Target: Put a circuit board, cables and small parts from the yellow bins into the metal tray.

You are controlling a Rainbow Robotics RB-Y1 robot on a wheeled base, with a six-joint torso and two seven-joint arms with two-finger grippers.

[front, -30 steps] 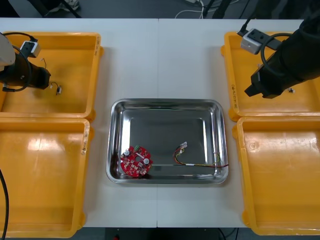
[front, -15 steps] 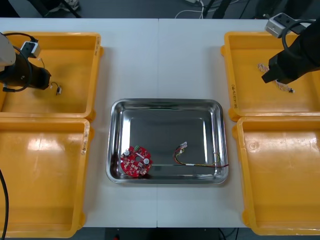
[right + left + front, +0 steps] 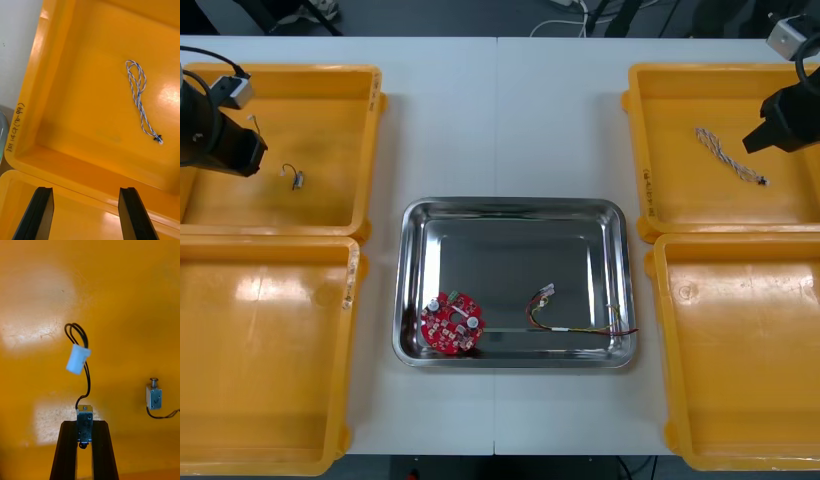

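A: What differs from 1 second ago?

B: The left gripper [image 3: 84,429] has drawn back toward the left edge of the table [image 3: 500,120], over the far left yellow bin [image 3: 330,80]. Its jaws are clamped on a small metal part [image 3: 84,418]; the part's black cable [image 3: 87,371] and white connector [image 3: 78,359] trail beyond the fingers; a 2nd small metal part [image 3: 297,180] lies on the bin floor nearby.

A: And the other side?

B: The right gripper [image 3: 85,197] has swung out toward the right edge; its jaws stand apart with nothing between them; the twisted blue and white cable [image 3: 140,99] it was covering now lies bare in the far right yellow bin [image 3: 650,120].

A: Where does that leave the task?

B: The metal tray [image 3: 510,208] already holds the red circuit board [image 3: 451,322] and a red and yellow cable [image 3: 575,322]; I judge the held part goes there next; the blue and white cable is not yet picked up.
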